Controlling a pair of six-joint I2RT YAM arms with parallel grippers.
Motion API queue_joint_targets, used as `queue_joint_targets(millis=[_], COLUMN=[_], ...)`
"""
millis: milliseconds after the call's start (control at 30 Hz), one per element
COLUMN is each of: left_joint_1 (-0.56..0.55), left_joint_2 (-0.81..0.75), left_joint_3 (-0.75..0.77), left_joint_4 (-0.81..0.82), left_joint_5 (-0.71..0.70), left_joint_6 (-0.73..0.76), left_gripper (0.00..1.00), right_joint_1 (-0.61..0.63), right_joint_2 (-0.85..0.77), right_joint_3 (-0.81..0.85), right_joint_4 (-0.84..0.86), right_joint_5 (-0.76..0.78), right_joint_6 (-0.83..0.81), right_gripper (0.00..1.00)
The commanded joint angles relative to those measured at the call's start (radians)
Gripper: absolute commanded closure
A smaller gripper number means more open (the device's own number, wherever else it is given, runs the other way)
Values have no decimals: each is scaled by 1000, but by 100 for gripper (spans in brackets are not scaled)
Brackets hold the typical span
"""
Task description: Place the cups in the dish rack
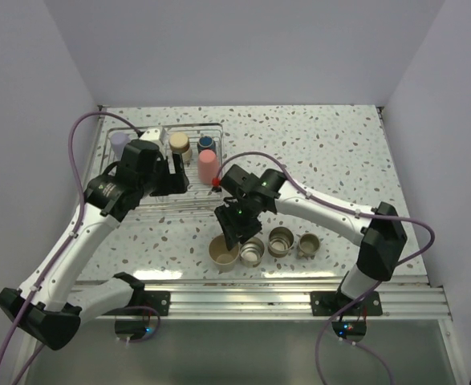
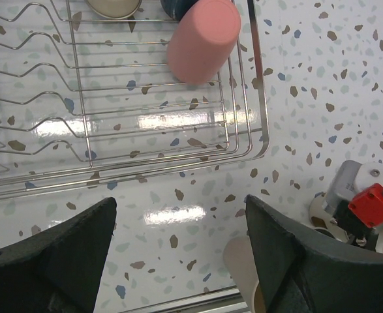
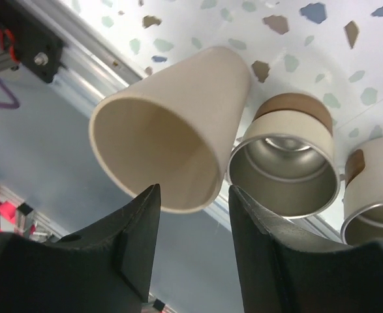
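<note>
The wire dish rack [image 1: 151, 202] sits at the far left and holds a lavender cup [image 1: 119, 143], an olive-tan mug [image 1: 179, 143], a dark mug [image 1: 206, 143] and a pink cup [image 1: 208, 166]. My left gripper [image 1: 179, 178] hangs open and empty over the rack's near right corner [image 2: 243, 98], with the pink cup [image 2: 201, 40] ahead. The beige cup [image 1: 223, 251] stands upright near the front rail, beside three steel cups [image 1: 252, 252] [image 1: 281, 241] [image 1: 308, 245]. My right gripper [image 3: 191, 195] is open just above the beige cup's rim [image 3: 171, 130], one finger over its mouth and one outside its wall.
A metal rail [image 1: 283, 281] runs along the table's near edge, close in front of the cups. The nearest steel cup [image 3: 286, 163] touches or nearly touches the beige cup. The right arm's wrist with a red part [image 2: 372, 202] shows near the left gripper.
</note>
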Motion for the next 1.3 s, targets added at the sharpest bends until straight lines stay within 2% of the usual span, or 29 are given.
queue_joint_targets(millis=[0, 200, 300, 333, 467, 700, 900, 1033, 1067, 1133, 1167, 1233, 1267], left_joint_1=[-6, -6, -6, -6, -6, -3, 59, 214, 287, 348, 390, 414, 417], left_joint_2=[-14, 4, 10, 15, 27, 50, 82, 84, 79, 64, 59, 61, 62], left_joint_3=[-2, 7, 12, 12, 5, 41, 119, 116, 101, 35, -22, -82, -137], left_joint_4=[-9, 0, 8, 11, 17, 14, 55, 161, 244, 358, 497, 668, 839], left_joint_5=[9, 8, 4, 3, -12, -69, -46, 200, 350, 524, 699, 854, 962], left_joint_6=[-20, -11, -5, -3, 11, 41, 70, 52, 40, -21, -58, -199, -251], left_gripper=[17, 17, 17, 17, 17, 14, 8, 4, 2, 0, 0, 0, 0], right_joint_1=[14, 29, 35, 37, 34, -4, -268, -382, -399, -437, -446, -465, -468], right_joint_2=[40, 95, 101, 101, 98, 123, 69, 57, 51, 37, 29, 11, 8], right_joint_3=[23, 57, 57, 60, 126, 355, 422, 471, 456, 435, 394, 352, 318], right_joint_4=[15, -5, -2, -3, -43, -166, -100, -37, 24, 92, 188, 294, 396], right_joint_5=[68, 111, 113, 114, 134, 197, -56, -221, -322, -410, -444, -530, -553], right_joint_6=[8, -6, -3, -1, -3, -32, 10, 40, 68, 169, 207, 340, 429], right_gripper=[51, 58, 75, 85, 100, 100, 100, 100, 100, 100, 100, 100, 100])
